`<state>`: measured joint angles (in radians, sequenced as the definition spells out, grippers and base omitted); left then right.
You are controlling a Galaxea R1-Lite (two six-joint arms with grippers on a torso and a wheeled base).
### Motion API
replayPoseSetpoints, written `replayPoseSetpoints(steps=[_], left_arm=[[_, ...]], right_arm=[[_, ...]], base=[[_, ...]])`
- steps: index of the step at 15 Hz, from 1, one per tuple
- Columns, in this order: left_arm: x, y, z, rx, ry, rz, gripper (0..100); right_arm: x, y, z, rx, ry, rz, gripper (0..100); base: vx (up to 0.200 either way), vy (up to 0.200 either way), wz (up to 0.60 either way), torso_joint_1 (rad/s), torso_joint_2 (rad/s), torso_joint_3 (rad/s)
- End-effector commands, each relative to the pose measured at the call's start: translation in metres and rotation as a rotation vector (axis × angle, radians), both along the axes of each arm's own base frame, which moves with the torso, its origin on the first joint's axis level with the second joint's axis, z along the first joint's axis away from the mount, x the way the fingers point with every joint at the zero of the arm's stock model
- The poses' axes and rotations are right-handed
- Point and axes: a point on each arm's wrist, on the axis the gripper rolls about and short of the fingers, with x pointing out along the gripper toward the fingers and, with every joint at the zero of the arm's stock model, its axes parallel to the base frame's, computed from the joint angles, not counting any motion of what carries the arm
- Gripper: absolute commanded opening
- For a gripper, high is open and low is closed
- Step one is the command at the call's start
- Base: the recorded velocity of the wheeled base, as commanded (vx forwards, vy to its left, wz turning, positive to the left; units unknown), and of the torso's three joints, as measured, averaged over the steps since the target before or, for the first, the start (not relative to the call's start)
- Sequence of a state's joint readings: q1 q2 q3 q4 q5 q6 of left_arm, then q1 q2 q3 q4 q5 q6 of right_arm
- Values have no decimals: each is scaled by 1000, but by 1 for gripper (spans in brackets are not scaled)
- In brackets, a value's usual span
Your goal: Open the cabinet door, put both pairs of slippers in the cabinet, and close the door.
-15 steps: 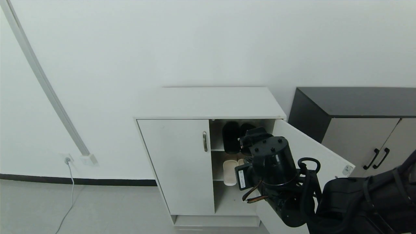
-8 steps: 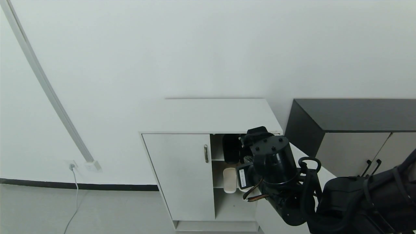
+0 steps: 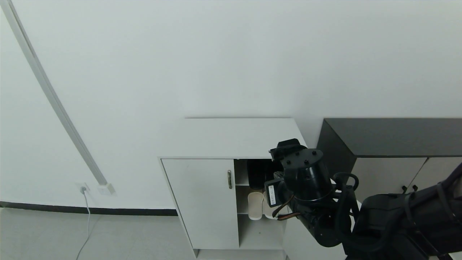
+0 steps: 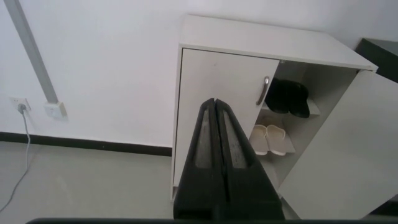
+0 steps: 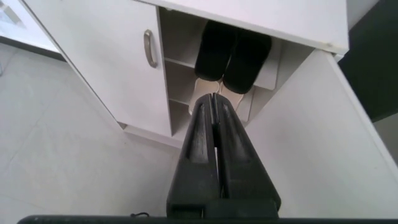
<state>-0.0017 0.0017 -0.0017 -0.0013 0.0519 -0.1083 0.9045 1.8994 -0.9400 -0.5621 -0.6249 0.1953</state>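
Overhead first, from the head view: white cabinet (image 3: 238,139) against the wall, left door (image 3: 202,202) closed with its handle (image 3: 229,179) at the inner edge, right door (image 3: 297,243) swung open toward the robot. Inside the open half, black slippers (image 3: 257,173) on the upper shelf, white slippers (image 3: 255,205) on the shelf below. Right arm (image 3: 305,177) raised in front of the opening, covering part of both pairs. Dark cabinet (image 3: 389,137) just beside, on the right; wall socket (image 3: 83,188) well off to the left.

Next, the left wrist view: left gripper (image 4: 215,102) with fingers pressed flat together, no gap, nothing held, well apart from the cabinet (image 4: 261,40) and facing its closed left door (image 4: 211,74). Black slippers (image 4: 289,98) side by side on the upper shelf, white slippers (image 4: 270,138) side by side beneath, right door (image 4: 348,143) wide open.

Lastly, the right wrist view: right gripper (image 5: 215,96) likewise closed tight and empty, before the open half. White slippers (image 5: 202,90) partly hidden behind its tip, black slippers (image 5: 233,53) on the shelf above, right door (image 5: 311,143) alongside.
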Motion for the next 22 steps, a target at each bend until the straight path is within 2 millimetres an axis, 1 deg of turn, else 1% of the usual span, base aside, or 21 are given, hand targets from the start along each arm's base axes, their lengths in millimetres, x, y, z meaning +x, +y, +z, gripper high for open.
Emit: replayPoseSetpoints(steps=[1,5,12,16,21,22], left_arm=[[0,0,0,-1,1,0,0],[0,0,0,-1,1,0,0],[0,0,0,-1,1,0,0],[0,0,0,-1,1,0,0],[0,0,0,-1,1,0,0],[0,0,0,-1,1,0,0]], right_arm=[[1,-1,1,1,-1,-5,0],[1,-2,-1,-8,2,-3,0],[3,-4,-1,-8,1,-11,0],[6,-7,-1,-11,1,-24,0],[6,-9,3,-8,-7,-25,0],[8,-11,3,-14,-8,-32,0]], base=[[0,0,0,139,-315,-159],[0,0,0,7,-18,-8],[0,0,-600,3,-2,2],[0,0,0,0,0,0],[-200,0,0,1,-1,2],[-200,0,0,-12,-2,7]])
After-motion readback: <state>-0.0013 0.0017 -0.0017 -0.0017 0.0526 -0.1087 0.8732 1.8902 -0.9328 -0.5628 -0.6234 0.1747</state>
